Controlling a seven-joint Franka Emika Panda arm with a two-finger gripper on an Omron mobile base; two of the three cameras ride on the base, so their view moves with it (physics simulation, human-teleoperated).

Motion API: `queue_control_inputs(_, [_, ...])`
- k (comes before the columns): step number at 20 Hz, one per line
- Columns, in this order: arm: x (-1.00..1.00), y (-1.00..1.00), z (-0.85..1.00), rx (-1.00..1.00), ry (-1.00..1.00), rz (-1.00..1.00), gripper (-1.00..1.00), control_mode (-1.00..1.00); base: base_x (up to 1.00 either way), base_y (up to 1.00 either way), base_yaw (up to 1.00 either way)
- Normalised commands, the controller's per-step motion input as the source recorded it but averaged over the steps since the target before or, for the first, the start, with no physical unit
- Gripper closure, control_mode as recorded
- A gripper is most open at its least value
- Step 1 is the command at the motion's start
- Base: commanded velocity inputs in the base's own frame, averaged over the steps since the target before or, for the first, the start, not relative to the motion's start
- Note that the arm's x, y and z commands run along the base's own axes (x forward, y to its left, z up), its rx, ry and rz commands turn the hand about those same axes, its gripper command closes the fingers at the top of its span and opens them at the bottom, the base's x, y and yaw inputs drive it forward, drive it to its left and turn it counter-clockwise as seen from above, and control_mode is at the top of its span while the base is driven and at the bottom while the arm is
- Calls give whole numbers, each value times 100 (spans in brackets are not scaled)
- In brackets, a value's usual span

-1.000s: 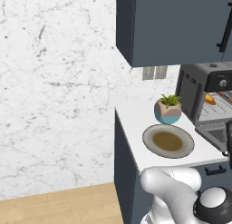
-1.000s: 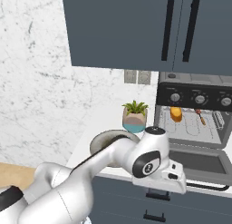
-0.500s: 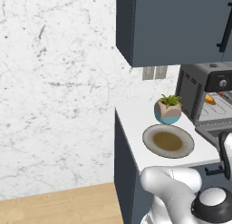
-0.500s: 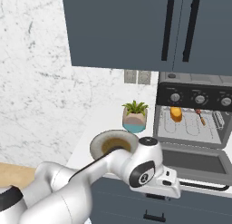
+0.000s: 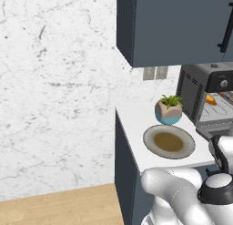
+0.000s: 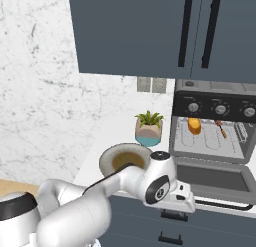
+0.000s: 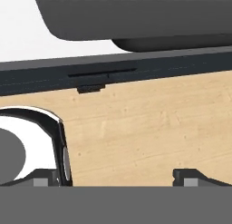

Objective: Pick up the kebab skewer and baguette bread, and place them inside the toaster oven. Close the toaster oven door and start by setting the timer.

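The toaster oven (image 6: 215,136) stands at the right of the counter with its door (image 6: 212,178) dropped open. On its wire rack lie the baguette bread (image 6: 194,125) and, to its right, the kebab skewer (image 6: 220,128). The left base view also shows the toaster oven (image 5: 200,94) and the baguette bread (image 5: 210,99) inside. My gripper (image 6: 176,211) hangs low at the counter's front edge, just left of the open door and pointing down. In the hand view the gripper (image 7: 118,177) is open and holds nothing, with the door's dark underside above and wooden floor beyond.
An empty round plate (image 6: 122,158) sits on the white counter (image 5: 136,128) left of the oven, with a small potted plant (image 6: 149,128) behind it. Dark wall cabinets (image 6: 150,31) hang overhead. Dark drawer fronts (image 6: 210,231) run below the counter.
The hand has sunk a little and drifted left along the counter's front, away from the middle of the open door. The gripper stays open. The food in the oven has not moved.
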Motion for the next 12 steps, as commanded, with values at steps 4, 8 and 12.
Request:
queue_control_inputs(4, [38,0,-5,0,0,0,-100,-100,0,0,0])
queue_control_inputs(8, [23,3,-6,0,0,0,-100,-100,0,0,0])
queue_control_inputs(12, [18,8,-3,0,-1,0,-100,-100,0,0,0])
